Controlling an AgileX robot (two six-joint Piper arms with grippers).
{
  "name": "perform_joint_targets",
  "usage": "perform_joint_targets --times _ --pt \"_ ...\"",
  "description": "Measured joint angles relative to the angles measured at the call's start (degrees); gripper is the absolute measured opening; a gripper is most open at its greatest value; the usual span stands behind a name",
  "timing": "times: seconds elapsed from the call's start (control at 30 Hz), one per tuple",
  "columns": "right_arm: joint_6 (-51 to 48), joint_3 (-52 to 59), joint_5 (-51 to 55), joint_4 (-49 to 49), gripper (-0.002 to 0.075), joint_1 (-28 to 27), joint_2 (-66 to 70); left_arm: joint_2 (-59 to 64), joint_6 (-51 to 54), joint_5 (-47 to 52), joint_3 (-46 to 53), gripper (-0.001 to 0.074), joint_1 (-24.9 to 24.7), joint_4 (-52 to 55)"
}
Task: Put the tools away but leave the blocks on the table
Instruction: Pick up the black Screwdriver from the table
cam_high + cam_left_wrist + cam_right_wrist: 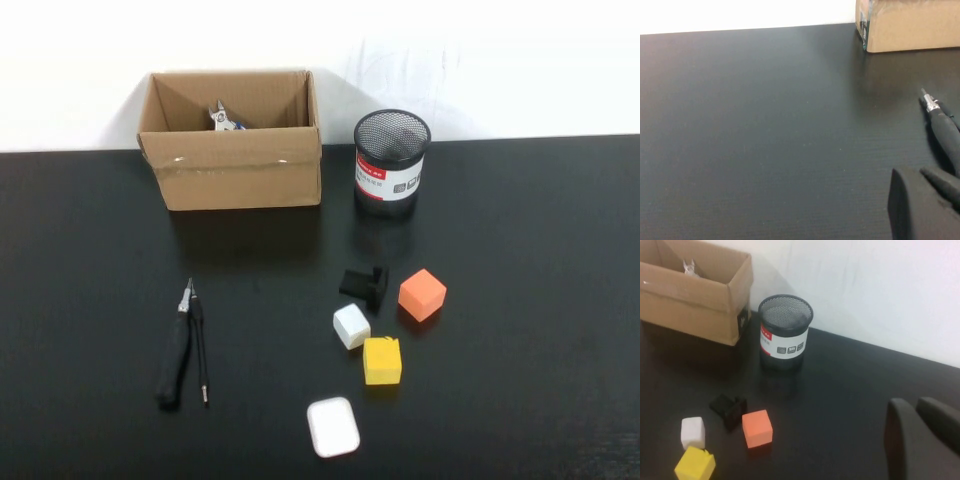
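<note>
Slim black-handled pliers [176,352] and a thin black driver [200,352] lie side by side on the black table [90,300], front left. The blue-handled cutters [224,120] lie inside the cardboard box [232,165] and also show in the right wrist view [690,266]. Orange [422,294], white [351,326] and yellow [382,361] blocks sit right of centre. Red-handled scissors are not in view. Neither arm shows in the high view. My left gripper [912,174] is shut and empty, well above the table. My right gripper [914,402] is shut and empty, off to the blocks' side.
A black mesh cup [391,160] stands right of the box. A small black clip-shaped piece [365,284] sits beside the orange block. A white rounded case [333,427] lies near the front edge. The box corner [910,25] shows in the left wrist view.
</note>
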Motion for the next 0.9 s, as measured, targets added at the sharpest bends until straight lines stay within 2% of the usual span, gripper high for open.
perform_joint_targets --times 0.2,0.43,0.57,0.67,0.9 --pt "0.6 3.9 2.1 0.2 -0.0008 0.0 -6.8 0.0 0.0 0.0 0.0 -0.0004 0.0 0.0" --pt "0.6 4.0 10.2 -3.1 -0.0008 0.0 -7.5 0.0 0.0 0.0 0.0 -0.0004 0.0 0.0" --pt "0.8 4.4 10.2 -4.0 -0.0008 -0.4 -8.1 0.0 0.0 0.0 0.0 -0.0004 0.0 0.0" --pt "0.9 6.7 6.6 -1.9 -0.0008 -3.4 -8.6 0.0 0.0 0.0 0.0 -0.0004 0.0 0.0" --pt "1.0 19.5 -10.1 8.7 -0.0009 -18.6 -15.0 0.0 0.0 0.0 0.0 -0.0004 0.0 0.0"
